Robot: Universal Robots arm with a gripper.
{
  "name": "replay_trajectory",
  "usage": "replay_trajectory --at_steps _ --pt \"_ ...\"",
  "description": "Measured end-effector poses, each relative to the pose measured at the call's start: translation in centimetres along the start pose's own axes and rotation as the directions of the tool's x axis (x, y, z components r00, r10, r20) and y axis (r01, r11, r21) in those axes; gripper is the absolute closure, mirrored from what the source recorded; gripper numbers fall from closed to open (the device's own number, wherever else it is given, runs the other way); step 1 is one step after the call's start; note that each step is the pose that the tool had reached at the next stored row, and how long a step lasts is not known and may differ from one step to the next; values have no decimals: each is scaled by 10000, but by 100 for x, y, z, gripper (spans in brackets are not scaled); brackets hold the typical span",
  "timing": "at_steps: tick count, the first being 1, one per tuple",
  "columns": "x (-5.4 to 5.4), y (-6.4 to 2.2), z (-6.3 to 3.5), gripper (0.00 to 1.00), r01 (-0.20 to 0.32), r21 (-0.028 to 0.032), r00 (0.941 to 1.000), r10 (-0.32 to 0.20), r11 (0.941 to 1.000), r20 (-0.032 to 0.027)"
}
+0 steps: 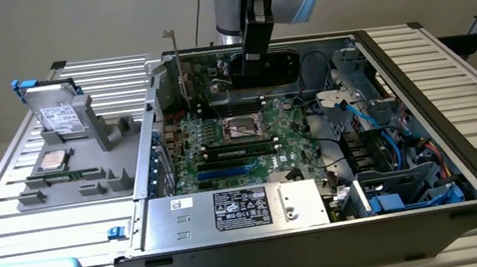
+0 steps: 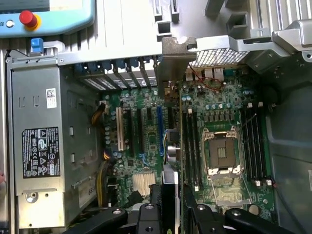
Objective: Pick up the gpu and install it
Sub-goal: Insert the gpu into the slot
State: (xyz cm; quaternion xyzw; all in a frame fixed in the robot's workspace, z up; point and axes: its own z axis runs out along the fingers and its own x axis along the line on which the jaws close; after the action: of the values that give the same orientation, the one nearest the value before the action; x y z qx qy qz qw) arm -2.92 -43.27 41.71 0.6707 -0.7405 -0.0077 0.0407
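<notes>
Between the fingers of the black gripper (image 2: 170, 208): flat green circuit card with black fan shroud and silver metal end bracket, i.e. the gpu (image 2: 171, 68). Clenched on it across its thickness, edge-on to the wrist camera. Runs straight away from the wrist, long axis parallel to the expansion slots, bracket end leading toward the row of slot covers (image 2: 117, 66) on the case's rear wall. Hangs raised over the green motherboard (image 2: 146, 161), not seated. By the wrist view, roughly over the strip between the long blue expansion slot (image 2: 159, 129) and the nearest black memory slots (image 2: 191, 146). Cannot tell exact line-up with any slot from this height.

Same story in the exterior view: gripper (image 1: 254, 52) over the far part of the board, gpu (image 1: 272, 70) just under it. Thin silver bar standing above the case wall on the exterior view's left, likely its bracket.

Below, inside the open dark metal computer case (image 1: 450, 118):
- square silver processor socket (image 2: 220, 156), bare, no chip in it
- grey boxed power supply with black label (image 2: 39, 151) beside the board
- metal drive cage with blue cables (image 1: 383, 158) on the exterior view's right

Outside the case, on the exterior view's left: grey moulded fixture tray (image 1: 93, 188). Holds a silver hard drive with white label (image 1: 58, 116), upright in a slot, and a small square silver processor chip (image 1: 53, 159), flat. Both well apart from the gripper.

Farthest from the wrist: light-blue pendant with red button (image 2: 28, 18) past the case's rear wall.
</notes>
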Motion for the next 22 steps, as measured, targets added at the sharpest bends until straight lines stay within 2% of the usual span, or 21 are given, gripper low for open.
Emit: replay_trajectory --at_steps 6,18,22 --pt "-41 83 112 72 40 2 10000 -40 10000 -3" --pt "-50 87 331 72 267 14 9996 -267 9996 -18" --pt "-53 88 404 72 589 29 9983 -589 9983 -41"
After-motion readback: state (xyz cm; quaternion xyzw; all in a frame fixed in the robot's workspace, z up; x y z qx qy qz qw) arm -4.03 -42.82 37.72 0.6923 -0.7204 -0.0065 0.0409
